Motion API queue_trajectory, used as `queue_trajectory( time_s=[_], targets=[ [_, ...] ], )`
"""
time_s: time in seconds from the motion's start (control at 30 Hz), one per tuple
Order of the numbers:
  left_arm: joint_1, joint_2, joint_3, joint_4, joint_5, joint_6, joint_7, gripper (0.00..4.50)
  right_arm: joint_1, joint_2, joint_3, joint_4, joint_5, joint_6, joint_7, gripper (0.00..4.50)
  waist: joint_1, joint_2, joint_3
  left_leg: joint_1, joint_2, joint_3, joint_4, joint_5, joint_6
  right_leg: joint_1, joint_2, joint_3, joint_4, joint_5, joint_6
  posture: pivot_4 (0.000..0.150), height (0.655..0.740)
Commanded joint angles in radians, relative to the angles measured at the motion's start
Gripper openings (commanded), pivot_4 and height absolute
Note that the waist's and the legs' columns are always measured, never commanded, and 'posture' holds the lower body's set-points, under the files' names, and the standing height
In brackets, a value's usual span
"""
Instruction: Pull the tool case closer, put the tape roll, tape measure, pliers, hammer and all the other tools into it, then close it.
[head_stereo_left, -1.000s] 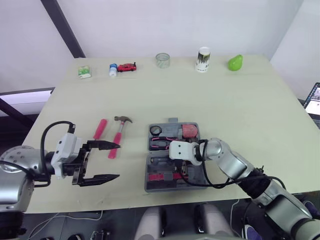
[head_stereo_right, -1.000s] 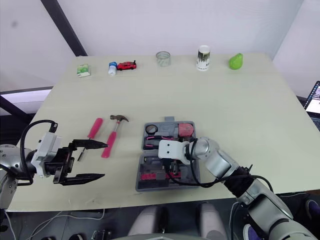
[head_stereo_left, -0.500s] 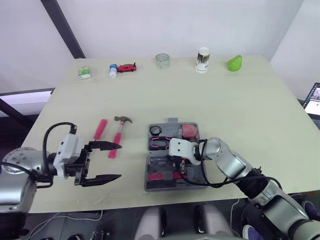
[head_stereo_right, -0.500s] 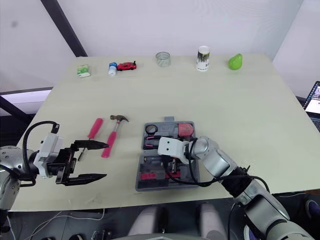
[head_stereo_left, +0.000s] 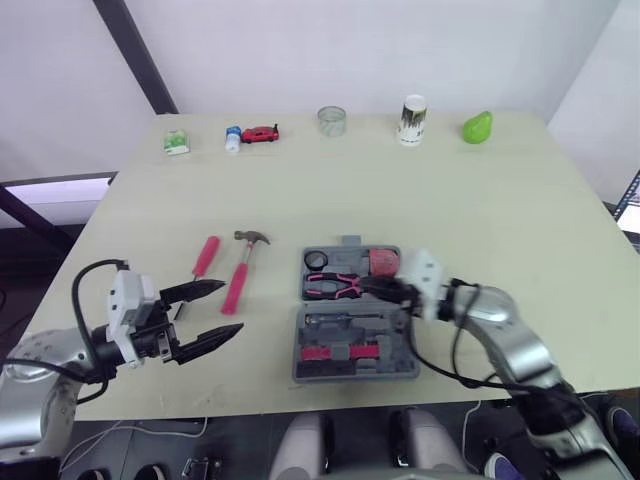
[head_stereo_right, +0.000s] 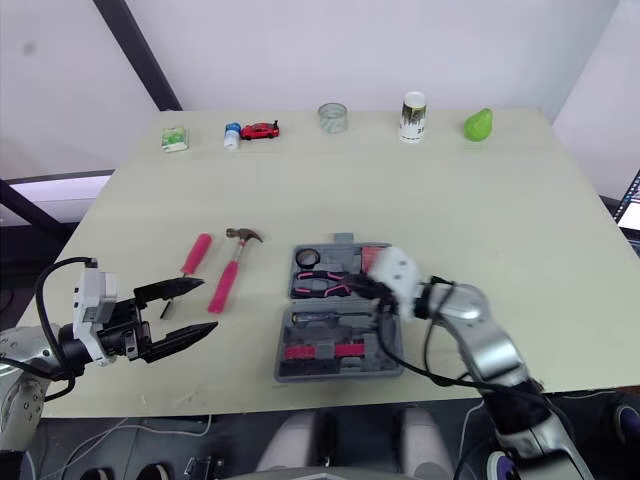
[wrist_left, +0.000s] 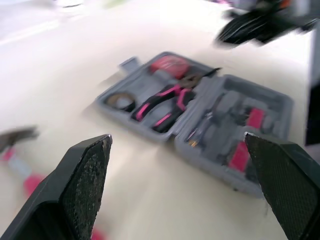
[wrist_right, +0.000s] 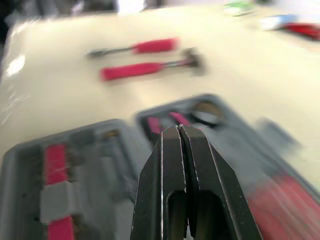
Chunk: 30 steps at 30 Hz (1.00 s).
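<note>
The surface (head_stereo_left: 480, 220) is a pale, cream-coloured top. Along its far edge stands a row of small things, well apart from each other: a green box (head_stereo_left: 177, 143), a little bottle (head_stereo_left: 233, 139) with a red toy car (head_stereo_left: 260, 133) just beside it, a clear ring (head_stereo_left: 332, 120), a white cup (head_stereo_left: 412, 119) and a green pear (head_stereo_left: 476, 127). Nearer to the front edge lies a grey case (head_stereo_left: 355, 315), open and flat, with both halves on the surface. To its left lie a hammer (head_stereo_left: 241, 272) with a pink handle and, just beside it on the outer side, a screwdriver (head_stereo_left: 204, 258) with a pink handle. These two lie almost parallel and do not touch.
</note>
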Motion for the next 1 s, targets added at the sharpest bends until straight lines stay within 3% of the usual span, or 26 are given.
queue_trajectory(
  time_s=[0.03,0.2,0.23,0.3,0.53,0.8,1.0],
  targets=[
    [0.055,-0.031,0.080,0.039,0.003,-0.011,0.058,4.50,0.103,-0.051,-0.140,-0.067,0.077,-0.018,-0.006,0.05,0.001,0.000,0.000,0.000,0.000,0.000,0.000,0.000,0.000,0.000,0.000,0.000,0.000,0.000,0.000,0.150,0.7400],
    [0.171,-0.102,0.157,0.062,0.007,-0.038,0.114,4.50,0.302,-0.139,-0.362,-0.028,0.119,-0.087,-0.012,0.05,0.002,-0.001,0.000,0.001,0.000,0.001,0.000,0.000,0.000,0.001,0.000,0.000,-0.001,0.000,0.000,0.150,0.7400],
    [0.192,-0.115,0.168,0.074,0.012,-0.049,0.123,4.50,0.341,-0.143,-0.419,-0.013,0.139,-0.103,-0.013,0.54,0.002,-0.001,0.000,0.001,0.000,0.001,0.000,0.000,0.000,0.001,0.000,0.001,-0.001,0.000,0.000,0.150,0.7400],
    [0.217,-0.141,0.191,0.103,0.018,-0.058,0.156,4.50,0.414,-0.150,-0.516,0.022,0.165,-0.141,-0.006,0.95,0.004,-0.002,-0.001,0.002,0.000,0.001,0.000,0.000,0.000,0.002,0.001,0.001,-0.001,0.000,0.000,0.150,0.7400],
    [0.270,-0.174,0.190,0.190,0.061,-0.126,0.165,4.50,0.550,-0.135,-0.683,0.153,0.205,-0.255,-0.001,4.35,0.004,-0.007,-0.007,0.003,0.001,0.003,0.000,0.000,0.000,0.002,0.001,0.002,-0.001,-0.001,-0.002,0.150,0.7400],
    [0.300,-0.192,0.220,0.189,0.047,-0.139,0.194,4.50,0.622,-0.120,-0.724,0.279,0.209,-0.328,0.006,4.44,0.003,-0.008,-0.012,0.004,0.001,0.004,0.000,0.000,0.001,0.002,0.001,0.004,-0.001,-0.002,-0.003,0.150,0.7400],
    [0.282,-0.197,0.193,0.143,0.052,-0.133,0.217,4.50,0.570,-0.143,-0.680,0.253,0.238,-0.303,0.023,4.44,0.004,-0.006,-0.014,0.005,0.002,0.006,0.000,0.000,0.001,0.003,0.000,0.006,-0.001,-0.003,-0.004,0.150,0.7400]
  ],
)
